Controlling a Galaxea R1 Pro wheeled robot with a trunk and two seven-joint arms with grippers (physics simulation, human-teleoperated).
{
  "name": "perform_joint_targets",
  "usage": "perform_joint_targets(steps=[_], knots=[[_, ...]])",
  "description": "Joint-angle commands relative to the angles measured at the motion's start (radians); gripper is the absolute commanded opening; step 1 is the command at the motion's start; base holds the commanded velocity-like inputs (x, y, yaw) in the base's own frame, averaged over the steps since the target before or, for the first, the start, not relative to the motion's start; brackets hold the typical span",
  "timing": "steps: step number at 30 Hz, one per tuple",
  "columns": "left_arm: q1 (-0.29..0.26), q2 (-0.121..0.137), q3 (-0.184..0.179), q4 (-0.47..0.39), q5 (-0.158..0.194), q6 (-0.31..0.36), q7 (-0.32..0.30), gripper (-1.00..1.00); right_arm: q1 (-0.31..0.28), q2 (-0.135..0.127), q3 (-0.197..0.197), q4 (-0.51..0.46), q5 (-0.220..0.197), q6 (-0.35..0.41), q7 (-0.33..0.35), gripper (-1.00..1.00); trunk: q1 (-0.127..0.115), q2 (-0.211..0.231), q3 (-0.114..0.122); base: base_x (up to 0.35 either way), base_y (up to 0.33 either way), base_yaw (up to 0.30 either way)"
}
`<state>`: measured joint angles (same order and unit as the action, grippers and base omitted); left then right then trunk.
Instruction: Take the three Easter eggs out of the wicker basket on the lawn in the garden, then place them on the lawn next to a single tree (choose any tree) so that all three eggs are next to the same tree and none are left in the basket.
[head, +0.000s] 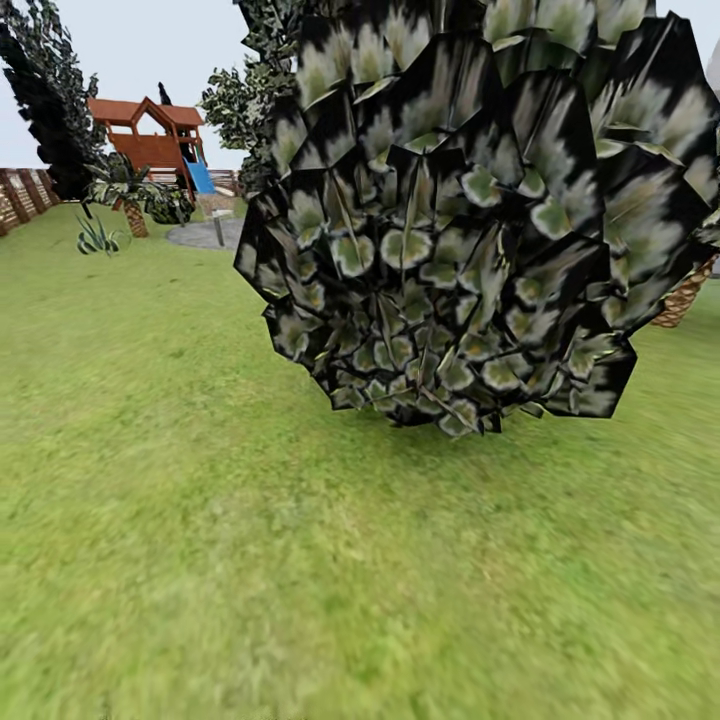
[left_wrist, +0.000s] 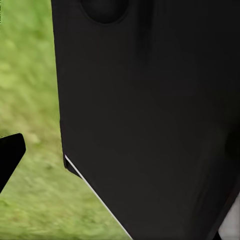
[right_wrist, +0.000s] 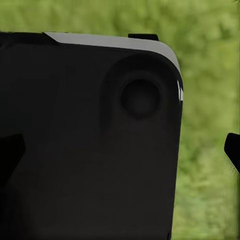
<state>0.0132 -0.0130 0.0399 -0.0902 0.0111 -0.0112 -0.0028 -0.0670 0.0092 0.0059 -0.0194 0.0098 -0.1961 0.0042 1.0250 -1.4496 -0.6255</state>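
Observation:
The lawn (head: 200, 560) spreads out ahead of me as mottled green grass. The Easter eggs and the wicker basket are out of view. Dark foliage of a tree (head: 250, 100) rises at the back, its trunk hidden. In the left wrist view my left gripper (left_wrist: 120, 155) hangs over grass beside a black panel of my own body; one dark fingertip (left_wrist: 11, 152) sits at the frame's edge. In the right wrist view my right gripper (right_wrist: 120, 155) is open and empty, fingertips (right_wrist: 233, 150) far apart, in front of another black panel.
A big round dark bush (head: 470, 220) with green-white mottled leaves stands close ahead, reaching down to the grass. A scaly palm trunk (head: 685, 295) pokes out at its right. Far left are a small palm (head: 130, 200), a wooden fence (head: 20, 195), a red playhouse (head: 155, 140) and grey paving (head: 205, 235).

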Motion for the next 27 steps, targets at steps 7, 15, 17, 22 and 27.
perform_joint_targets(steps=[7,15,17,22,27], knots=[[0.001,0.002,0.005,-0.002,0.001,-0.001,0.000,1.00,-0.001,0.000,0.000,0.001,0.001,-0.003,0.000,1.00,0.000,0.000,0.002,0.000,0.000,0.289],[0.001,0.002,0.005,-0.002,0.001,-0.001,0.000,1.00,-0.001,0.000,0.000,0.001,0.000,-0.003,0.000,1.00,0.000,0.000,0.006,0.000,0.000,0.289],[0.001,0.002,0.005,-0.002,0.001,-0.001,0.000,1.00,-0.001,-0.001,0.000,0.001,0.000,-0.003,0.000,1.00,0.000,0.000,0.006,0.000,0.000,0.289],[0.001,0.002,0.005,-0.002,0.001,-0.001,0.000,1.00,-0.001,0.000,0.000,0.001,-0.001,-0.003,0.000,1.00,0.000,0.000,0.006,0.000,0.000,0.289],[0.001,0.002,0.005,-0.002,0.001,-0.001,0.000,1.00,-0.001,0.000,0.000,0.001,-0.001,-0.003,0.000,1.00,0.000,0.000,0.006,0.000,0.000,0.290]])
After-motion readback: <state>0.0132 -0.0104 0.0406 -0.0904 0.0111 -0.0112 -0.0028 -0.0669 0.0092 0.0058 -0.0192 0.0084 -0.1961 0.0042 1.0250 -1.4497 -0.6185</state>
